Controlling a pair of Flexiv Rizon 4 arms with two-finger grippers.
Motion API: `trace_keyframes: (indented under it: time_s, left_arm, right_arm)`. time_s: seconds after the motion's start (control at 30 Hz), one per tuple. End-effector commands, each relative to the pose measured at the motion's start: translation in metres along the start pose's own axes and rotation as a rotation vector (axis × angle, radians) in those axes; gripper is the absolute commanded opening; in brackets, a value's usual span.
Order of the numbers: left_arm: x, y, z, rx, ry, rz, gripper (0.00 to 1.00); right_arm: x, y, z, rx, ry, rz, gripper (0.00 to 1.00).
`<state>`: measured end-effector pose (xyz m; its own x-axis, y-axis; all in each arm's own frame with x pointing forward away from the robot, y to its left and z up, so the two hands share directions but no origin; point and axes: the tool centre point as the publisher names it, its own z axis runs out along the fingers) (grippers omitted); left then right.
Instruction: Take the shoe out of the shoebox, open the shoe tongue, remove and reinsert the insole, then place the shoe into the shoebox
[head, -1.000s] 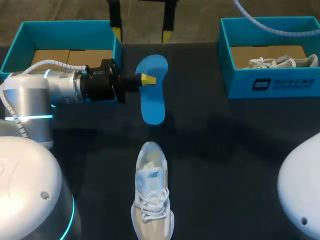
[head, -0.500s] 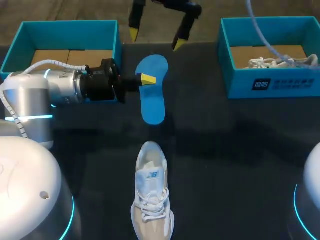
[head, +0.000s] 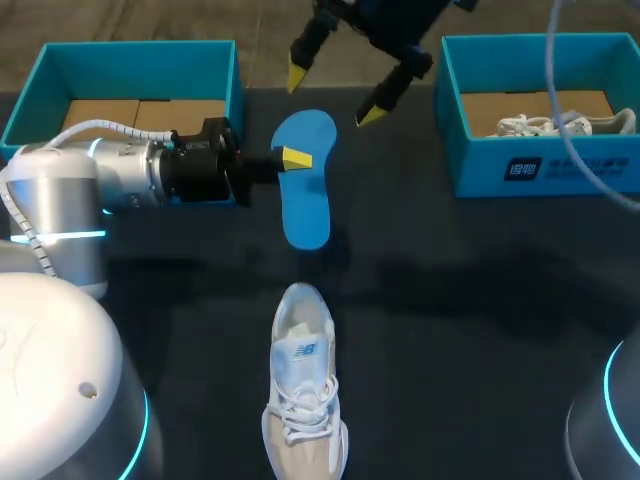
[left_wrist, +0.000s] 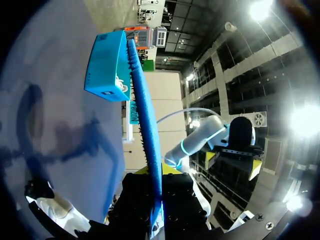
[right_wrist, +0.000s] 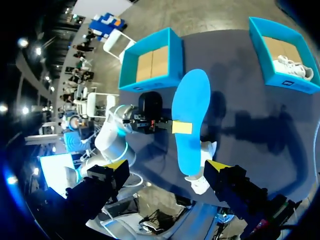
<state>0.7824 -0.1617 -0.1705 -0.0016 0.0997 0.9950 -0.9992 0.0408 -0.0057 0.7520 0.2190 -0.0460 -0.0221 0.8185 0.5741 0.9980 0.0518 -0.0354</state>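
The left gripper (head: 291, 158) pinches the blue insole (head: 306, 200) by its side and holds it flat above the table (head: 450, 260). From above, only one yellow tip shows, on top of the insole. The other finger is hidden under it. The left wrist view shows more: the insole is seen from its thin edge, coming out from between the two black fingers, which press it from both sides.

The right gripper (head: 337, 92) hangs over the far end of the insole. Its fingers are spread wide and nothing is in them. The right wrist view looks down past the two yellow tips at the whole insole, which touches neither tip.

The shoe (head: 303, 385) stands on the table on the near side of the insole, apart from it. There is bare table between the two, and more bare table to the right of the insole. The left box (head: 130, 52) is to the left of the insole, behind the left arm, and has a brown floor. The right box (head: 545, 170) is well off to the right of the insole, with a second shoe (head: 555, 125) inside.

The near end of the shoe is cut off in the head view. In the right wrist view the insole covers most of the shoe. In the left wrist view only a white bit shows beside the gripper, and it is hard to make out.
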Motion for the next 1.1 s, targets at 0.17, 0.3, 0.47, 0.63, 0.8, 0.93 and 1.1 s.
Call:
trace_keyframes:
  time_s: [0.17,0.3,0.47,0.63,0.8,0.93,1.1]
  left_arm:
    - [0.001,0.001,0.000,0.001,-0.003,-0.001,0.00]
    - [0.001,0.001,0.000,0.001,-0.003,-0.001,0.00]
    - [0.001,0.001,0.000,0.001,-0.003,-0.001,0.00]
    - [0.001,0.001,0.000,0.001,-0.003,-0.001,0.00]
    - [0.001,0.001,0.000,0.001,-0.003,-0.001,0.00]
    - [0.001,0.001,0.000,0.001,-0.003,-0.001,0.00]
    - [0.000,0.000,-0.002,0.006,0.003,0.001,0.00]
  right_arm:
    - [-0.011,0.001,0.008,-0.009,0.610,-0.011,1.00]
    - [-0.013,0.004,0.009,-0.008,0.623,-0.005,1.00]
    - [-0.020,0.005,0.018,-0.023,0.687,-0.014,1.00]
    - [-0.025,0.005,0.028,-0.030,0.699,-0.007,1.00]
    - [-0.028,0.003,0.032,-0.033,0.705,0.011,1.00]
    - [-0.032,0.001,0.033,-0.038,0.699,0.027,1.00]
    - [-0.037,0.001,0.037,-0.051,0.738,0.020,1.00]
